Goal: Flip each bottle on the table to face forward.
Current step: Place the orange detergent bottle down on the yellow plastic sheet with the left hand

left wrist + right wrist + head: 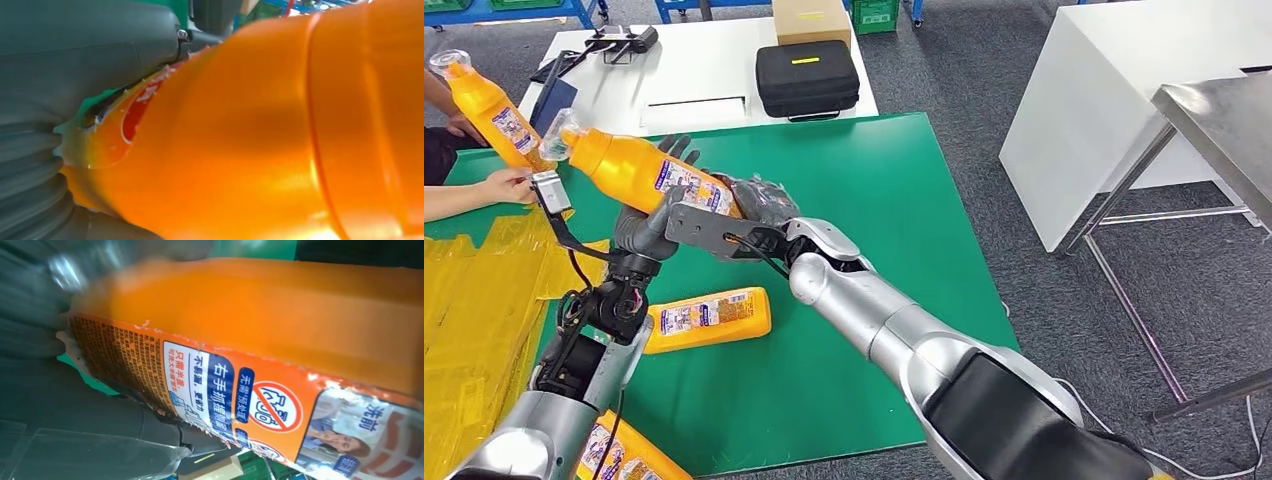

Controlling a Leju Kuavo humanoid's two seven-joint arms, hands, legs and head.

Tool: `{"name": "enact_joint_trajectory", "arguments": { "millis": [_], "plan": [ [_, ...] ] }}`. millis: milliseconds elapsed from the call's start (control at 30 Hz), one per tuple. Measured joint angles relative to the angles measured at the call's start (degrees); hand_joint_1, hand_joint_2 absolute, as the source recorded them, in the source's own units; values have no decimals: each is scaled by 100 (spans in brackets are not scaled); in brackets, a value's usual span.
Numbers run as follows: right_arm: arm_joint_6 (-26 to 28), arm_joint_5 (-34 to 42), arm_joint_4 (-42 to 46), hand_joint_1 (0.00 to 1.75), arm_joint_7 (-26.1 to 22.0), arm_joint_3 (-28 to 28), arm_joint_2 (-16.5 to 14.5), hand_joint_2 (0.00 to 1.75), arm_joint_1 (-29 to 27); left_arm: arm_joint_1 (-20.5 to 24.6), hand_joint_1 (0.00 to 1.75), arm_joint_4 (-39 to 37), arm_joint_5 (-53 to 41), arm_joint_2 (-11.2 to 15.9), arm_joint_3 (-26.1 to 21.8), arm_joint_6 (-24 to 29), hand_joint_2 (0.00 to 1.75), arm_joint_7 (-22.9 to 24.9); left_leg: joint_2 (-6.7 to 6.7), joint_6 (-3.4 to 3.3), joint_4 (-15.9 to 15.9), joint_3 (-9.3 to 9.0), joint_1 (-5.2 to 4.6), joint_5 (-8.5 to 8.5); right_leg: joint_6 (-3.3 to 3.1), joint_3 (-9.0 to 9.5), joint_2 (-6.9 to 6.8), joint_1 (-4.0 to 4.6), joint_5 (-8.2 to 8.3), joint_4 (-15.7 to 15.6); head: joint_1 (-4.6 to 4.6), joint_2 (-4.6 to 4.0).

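a: four bottles on the bench. held bottle (pixel 639 172) is up off the green mat (pixel 874 250), tilted, clear cap end toward the far left, label (pixel 686 186) facing up.

b: hands?

a: both on it. left hand (pixel 652 222) comes up from below, fingers (pixel 679 150) rising behind the body, thumb across the near side. right hand (pixel 759 205) wraps the base end. both closed around the bottle, neither spread wide.

b: wrist views agree?

a: yes. left wrist view has the orange body (pixel 260 130) pressed against the grey thumb (pixel 85 55), a torn label edge between them. right wrist view has the printed label (pixel 235 400) close up, peeling along its edge, grey fingers (pixel 75 400) under it. part of that frame is blurred.

b: other bottles?

a: second bottle (pixel 709 318) lies flat on the mat just beside the left forearm, label up. third bottle (pixel 624 455) lies at the near edge, partly hidden by the left arm. fourth bottle (pixel 486 105) is upright-tilted at far left in a person's hand (pixel 464 125); that person's other hand (pixel 509 185) rests near the same bottle.

b: surroundings?

a: yellow sheet (pixel 474 310) left of the mat. black case (pixel 807 78) on the white table (pixel 714 70) behind.
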State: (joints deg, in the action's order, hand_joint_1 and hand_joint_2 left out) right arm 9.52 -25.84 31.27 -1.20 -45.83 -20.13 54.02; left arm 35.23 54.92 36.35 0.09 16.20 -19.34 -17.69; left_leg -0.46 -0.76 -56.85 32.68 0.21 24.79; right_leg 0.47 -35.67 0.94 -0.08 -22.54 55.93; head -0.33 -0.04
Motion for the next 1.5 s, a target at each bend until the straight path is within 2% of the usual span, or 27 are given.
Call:
{"name": "enact_joint_trajectory", "arguments": {
  "millis": [567, 633, 700, 767, 833, 900, 1033, 1067, 1133, 1333, 1400, 1500],
  "plan": [
    [73, 93, 21, 175, 39, -254, 8, 175, 27, -10, 175, -62, -9, -3, -42, 7, 175, -126, -1, 0, 0, 2, 0, 0, 0, 0, -1, 0, 0, 0, 1, 0],
    [87, 98, 3, 87, 34, -268, 9, 175, 34, -12, 175, -62, 12, -5, -70, 16, 175, -148, -1, 0, 0, 2, 0, 0, 0, 0, -1, 0, 0, 0, 1, 0],
    [108, 96, -23, 0, 5, -288, 8, 87, 38, -12, 175, -62, 10, -10, -111, 48, 175, -172, -1, 0, 0, 2, 0, 0, 0, 0, -1, 0, 0, 0, 0, 0],
    [116, 91, -49, 0, -45, -304, 7, 0, 40, -11, 175, -63, -92, -11, -150, 158, 175, -238, -1, 0, 0, 2, 0, 0, 0, -1, -1, 0, 0, 0, -1, 0],
    [117, 94, -81, 0, -95, -307, 9, 0, 42, -3, 175, -64, -370, 0, -197, 428, 175, -414, -1, 0, 0, 3, 1, 0, 0, -2, -1, 1, 0, 0, 2, 0],
    [134, 102, -119, 0, -186, -275, 27, 0, 41, 35, 175, -64, -1097, 55, -273, 1134, 175, -784, -1, 1, 0, 4, 2, -1, 0, -2, -1, 1, 0, 1, 3, 0],
    [185, 77, -96, 0, -456, 76, 218, 0, -17, 247, 175, -135, -4024, 404, -434, 4001, 175, -1558, 15, 3, 0, 0, 3, -2, -1, -5, 12, 2, 2, 2, 2, 0],
    [183, 48, -69, 0, -496, 199, 283, 0, -43, 303, 175, -180, -4453, 498, -491, 4404, 175, -1623, 16, 3, 0, 0, 3, -2, -1, -5, 13, 2, 2, 2, 0, 0],
    [175, -18, -13, 0, -545, 420, 390, 0, -95, 378, 175, -271, -4867, 648, -610, 4694, 175, -1693, 8, 6, 0, 0, 3, -5, -2, -5, 9, 2, 2, 2, 0, 0],
    [191, -84, 106, 0, -572, 715, 484, 0, -183, 407, 175, -410, -5124, 793, -725, 4736, 175, -1687, 9, 9, 0, 4, 1, -6, -2, -5, 10, 0, 2, 3, 3, 0],
    [258, -84, 157, 0, -577, 824, 525, 0, -227, 426, 175, -501, -5735, 862, -719, 5210, 175, -1446, 15, 9, 0, 3, 0, -6, -1, -6, 12, 0, 2, 2, 2, 0],
    [310, -68, 303, 0, -642, 1119, 679, 0, -303, 445, 175, -722, -7695, 1026, -860, 5831, 175, -885, 8, 9, 0, 4, 0, -6, -2, -6, 9, 0, 2, 1, 1, 0]
  ]
}}
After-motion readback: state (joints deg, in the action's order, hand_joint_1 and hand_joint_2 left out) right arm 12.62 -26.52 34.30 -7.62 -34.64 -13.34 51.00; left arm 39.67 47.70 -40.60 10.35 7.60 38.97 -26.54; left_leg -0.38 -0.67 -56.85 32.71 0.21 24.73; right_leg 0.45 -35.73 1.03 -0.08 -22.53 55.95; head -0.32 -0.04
